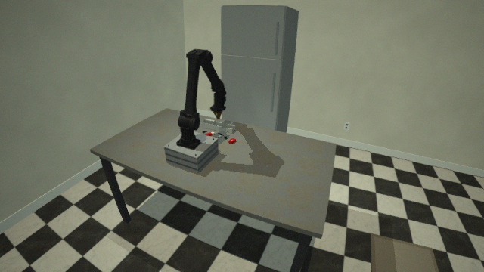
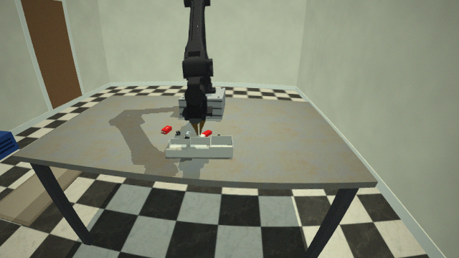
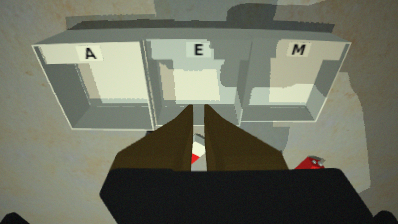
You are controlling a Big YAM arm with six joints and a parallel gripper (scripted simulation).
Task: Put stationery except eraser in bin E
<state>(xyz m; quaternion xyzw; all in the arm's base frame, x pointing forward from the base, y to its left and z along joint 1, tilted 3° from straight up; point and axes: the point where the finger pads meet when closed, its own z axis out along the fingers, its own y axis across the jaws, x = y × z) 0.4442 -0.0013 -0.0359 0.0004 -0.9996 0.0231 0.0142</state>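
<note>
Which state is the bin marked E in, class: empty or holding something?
Empty, as far as shows. The wrist view looks into the bin marked E and shows only bare floor and walls; the gripper hides its near edge.

Black arm (image 1: 193,87), brown hand (image 3: 199,137), pale grey bins (image 2: 201,147), mottled grey-brown desk (image 2: 287,143), black-and-white chequered floor (image 2: 215,222).
</note>
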